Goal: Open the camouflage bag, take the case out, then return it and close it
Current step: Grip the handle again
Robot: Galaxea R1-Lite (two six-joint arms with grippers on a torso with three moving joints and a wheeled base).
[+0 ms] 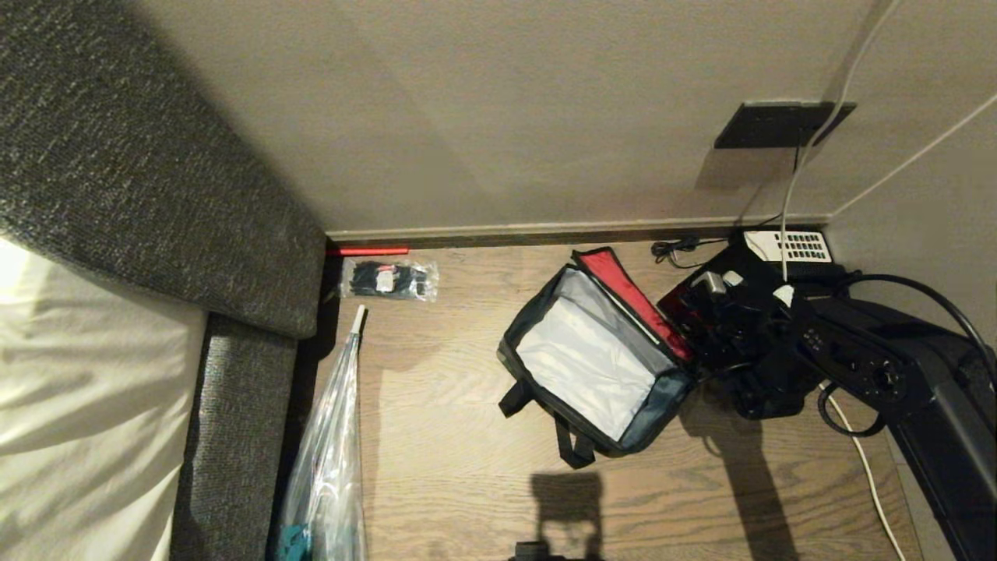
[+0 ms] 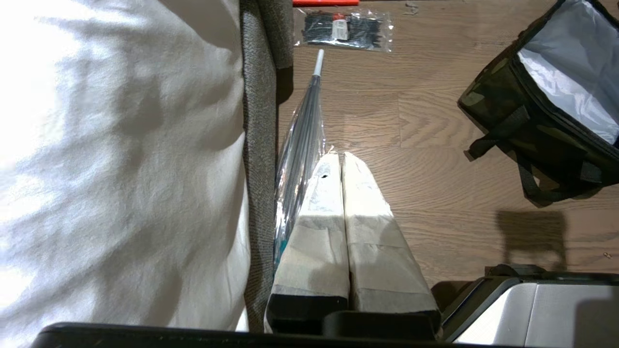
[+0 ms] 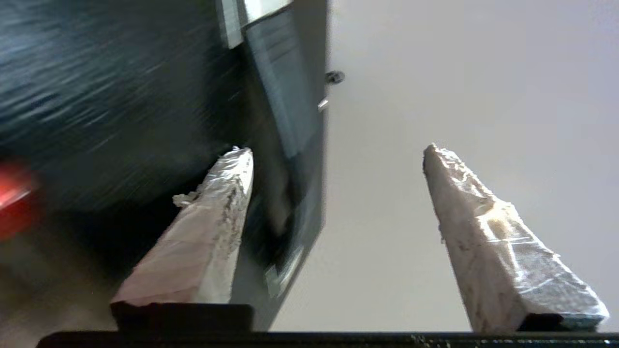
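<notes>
You're in a bedroom, likely a hotel room: a bed with white sheet [image 1: 70, 374] and grey upholstered frame [image 1: 234, 421], wood-look floor [image 1: 436, 436], a corded telephone [image 1: 790, 246] by the wall.

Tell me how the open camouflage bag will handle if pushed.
The camouflage bag is soft fabric, so its walls would probably buckle. It looks empty, so likely light and apt to slide on the wooden floor. Its loose straps may drag.

Bag [image 1: 596, 362] mid-floor, lid back; case [image 1: 701, 300] just right of it; phone [image 1: 787, 248] behind; bed [image 1: 156, 195] far left.
</notes>
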